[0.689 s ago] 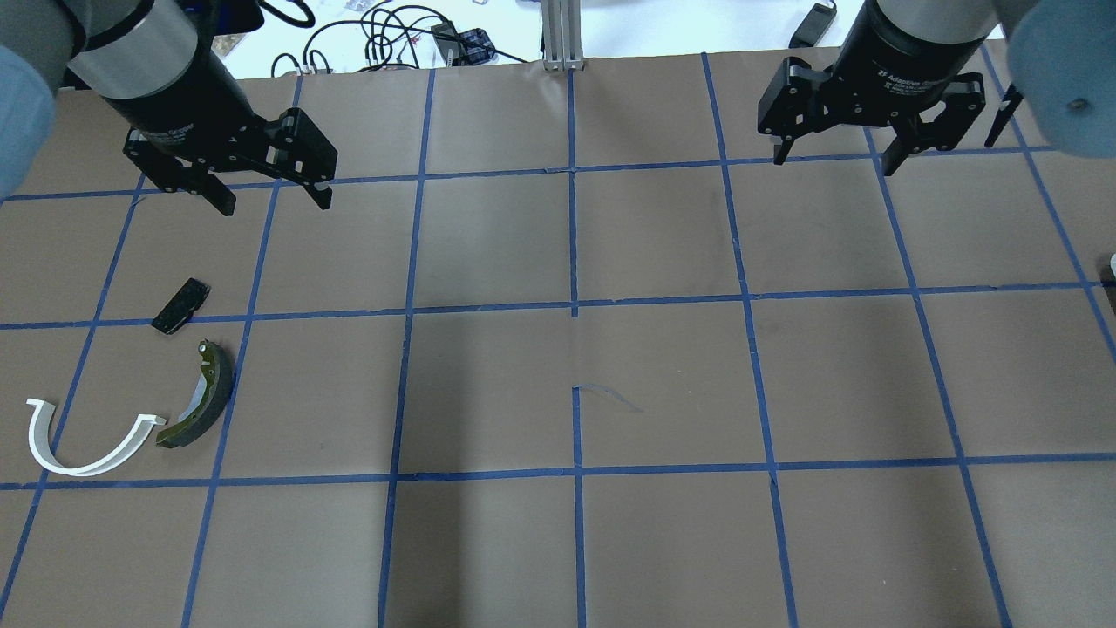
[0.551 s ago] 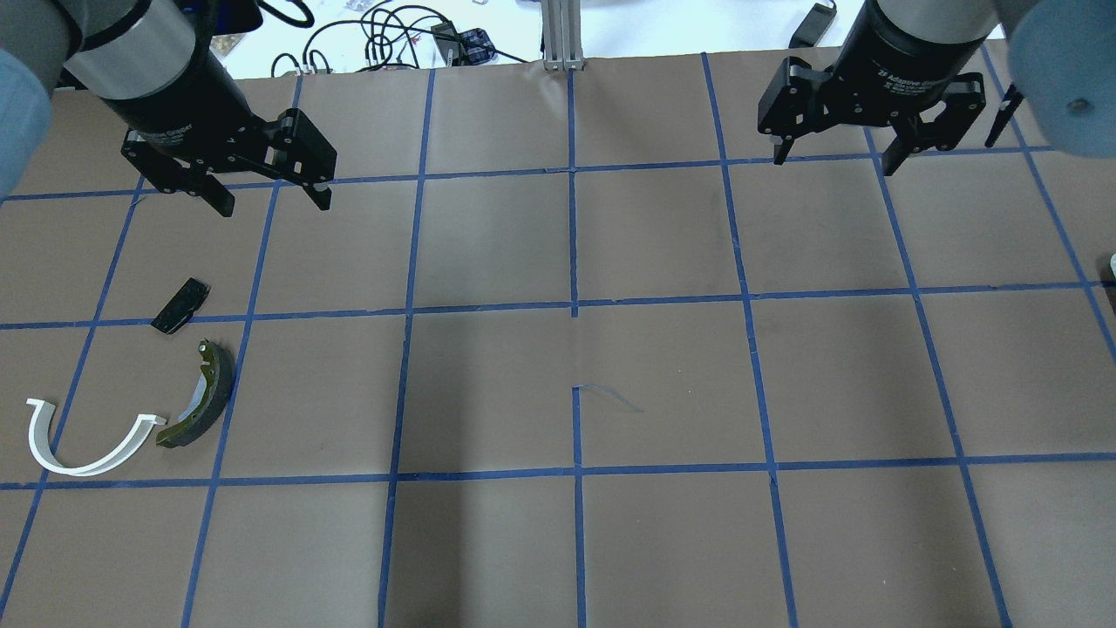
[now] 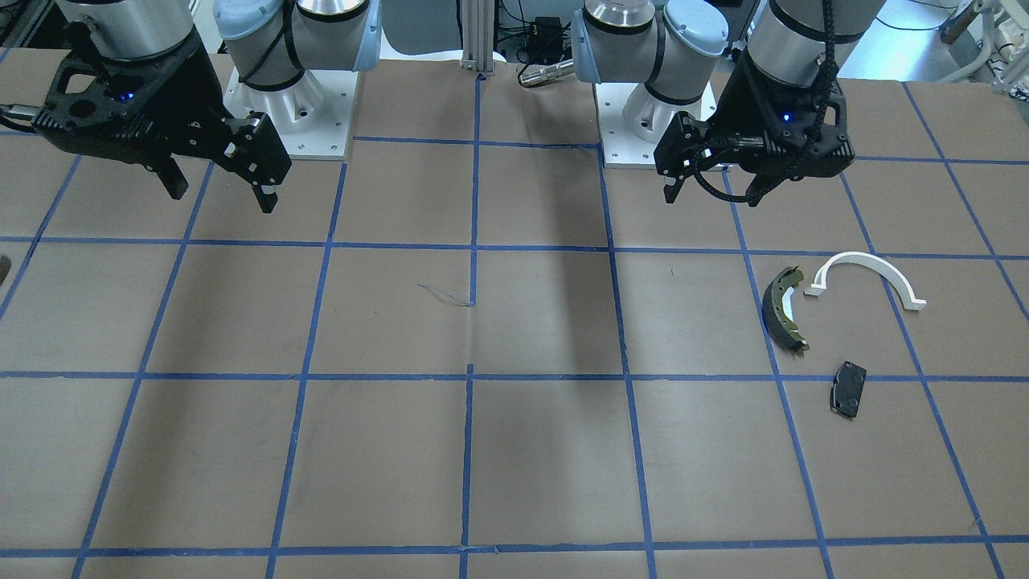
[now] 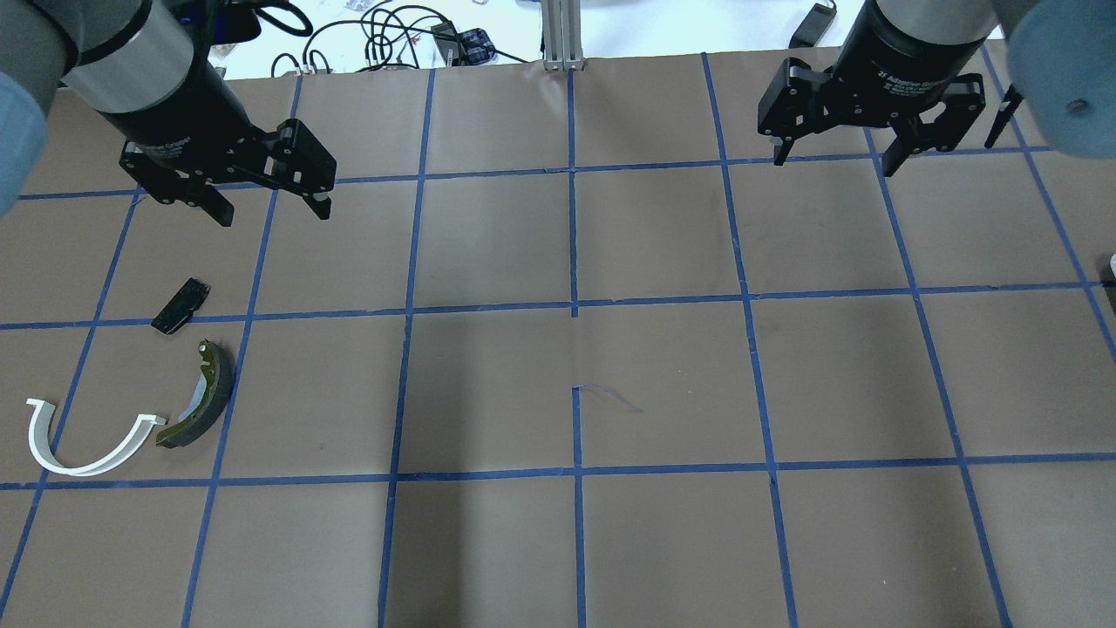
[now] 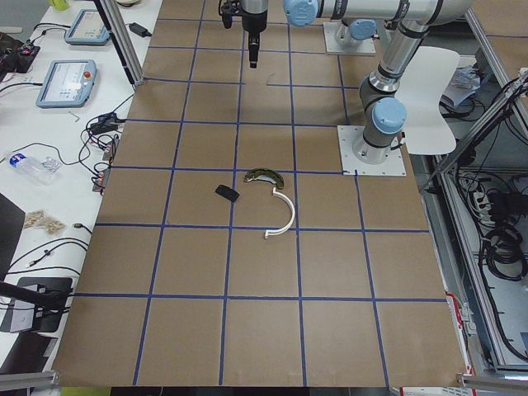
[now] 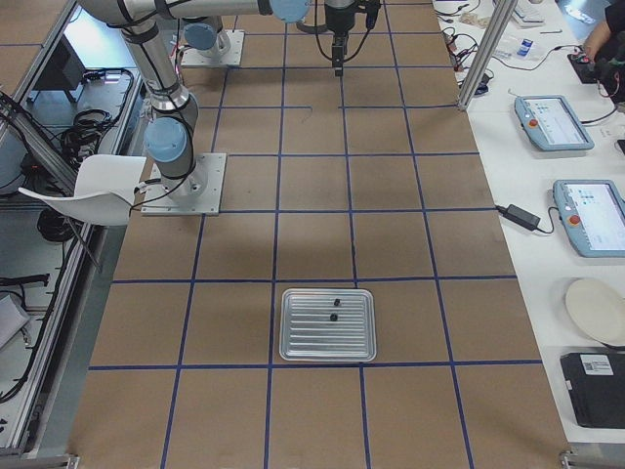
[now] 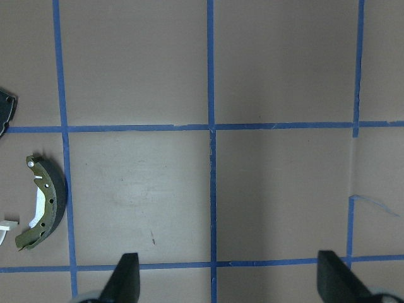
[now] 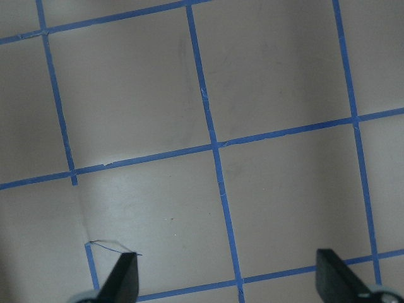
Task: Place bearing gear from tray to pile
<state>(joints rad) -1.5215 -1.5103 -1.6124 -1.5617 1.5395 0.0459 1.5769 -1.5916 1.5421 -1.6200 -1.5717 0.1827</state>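
1. The tray [image 6: 303, 344] is seen whole only in the right side view, at about 5 o'clock from the near arm's base and well apart from both arms; two small dark parts [image 6: 335, 302] lie on its ribbed floor, near each other; the bearing gear is judged to be one of them, though they are too small for it to be told which.
2. The pile [image 3: 773, 314] is spread loosely on the counter [image 4: 663, 375] at about 8 o'clock in the overhead view; it is made up of a brake shoe [image 4: 205, 397], a white arch [image 3: 867, 259] and a black pad [image 4: 181, 305]; the arch's end lies just beside the shoe, and the pad is set apart at the shoe's 12 o'clock; room for one more part is left around them.
3. The left jaws are held apart and empty above the counter at 10 o'clock in the overhead view, past the pad; only bare counter is framed between the fingertips in the wrist view, with the shoe off at 8 o'clock.
4. The right jaws are likewise spread with nothing between them, raised at 2 o'clock over bare counter.
5. Both arms are judged to be parked high and clear so that either may be sent out; the pickup is not yet begun; since the tray lies off the robot's right end and the pile toward its left, a long carry across the counter is to be expected.
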